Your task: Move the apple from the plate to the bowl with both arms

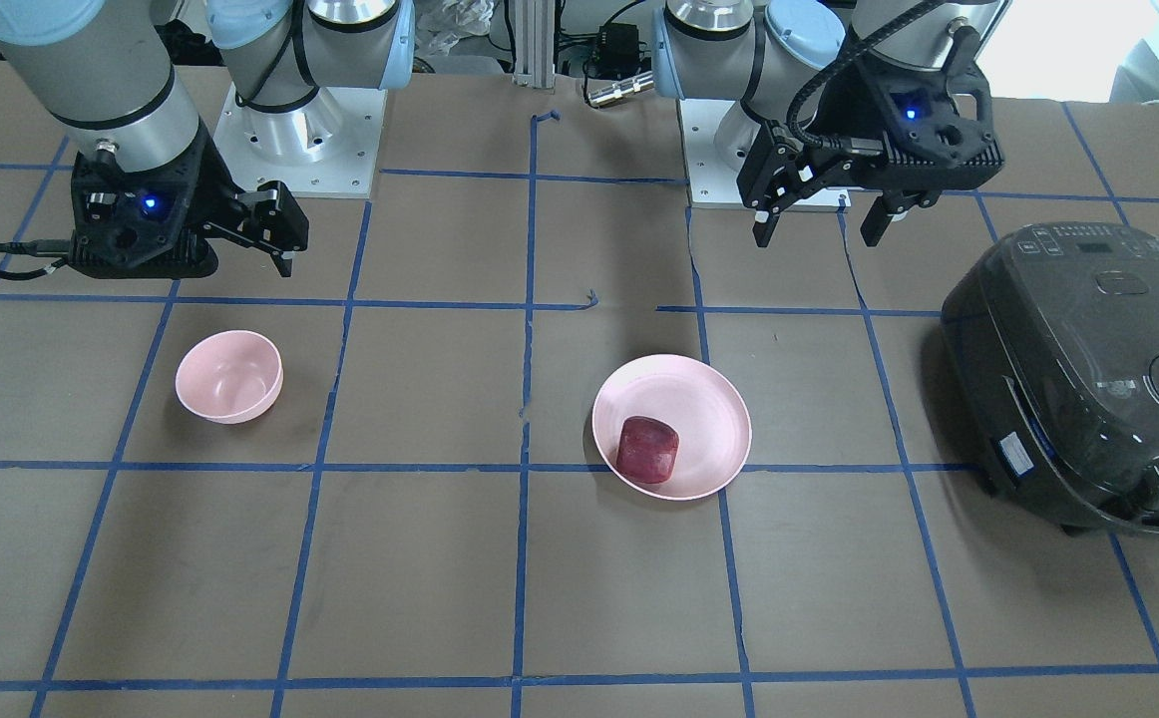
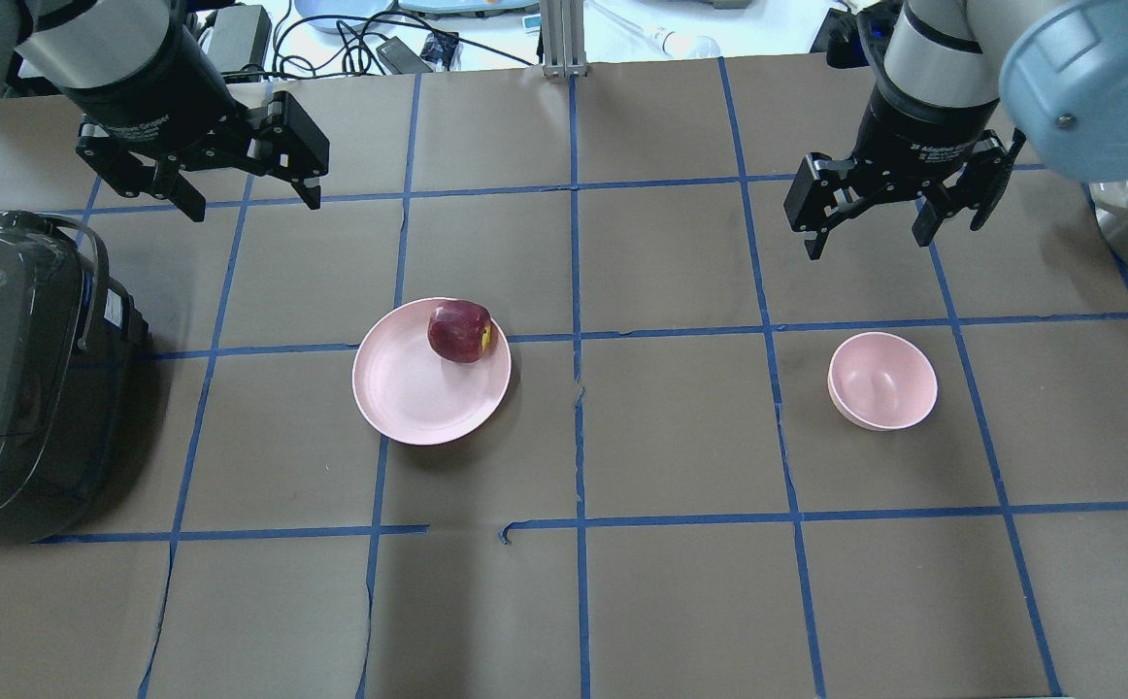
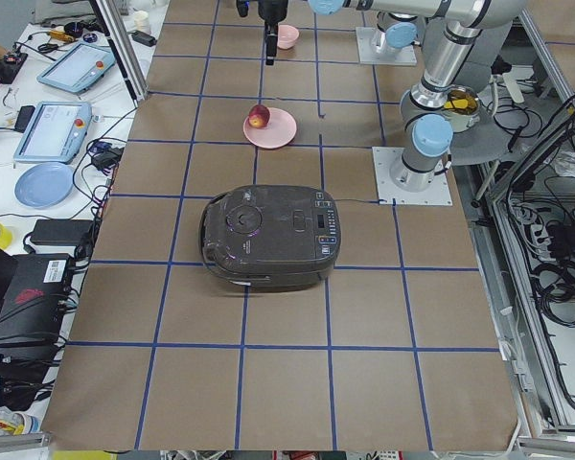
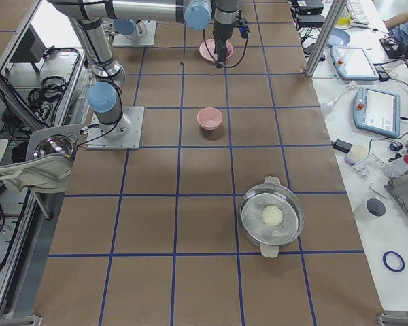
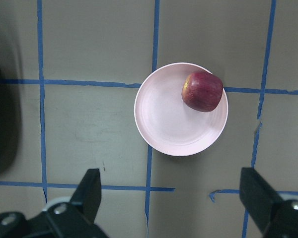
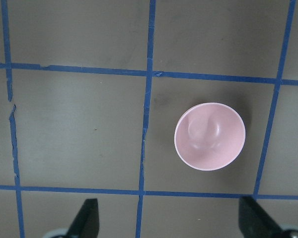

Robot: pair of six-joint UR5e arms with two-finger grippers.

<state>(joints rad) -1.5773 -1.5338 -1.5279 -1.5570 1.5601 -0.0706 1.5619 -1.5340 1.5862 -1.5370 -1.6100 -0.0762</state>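
We see a brown, matte paper-covered table ruled into squares by blue tape. On its left half sits the plate, a wide, shallow, smooth pale pink disc. The apple is dark red, glossy and slightly blocky, with a yellowish patch. It rests on the plate by the rim that faces the edge across from the robot. On the right half stands the bowl, small, deep and round in the same pale pink, with nothing in it. A dark, rounded rice cooker with a glossy lid sits by the table's left end.

The left gripper hangs high above the plate, pointing straight down with its black fingers spread wide, holding nothing. The right gripper hangs likewise above the bowl, fingers spread and bare.
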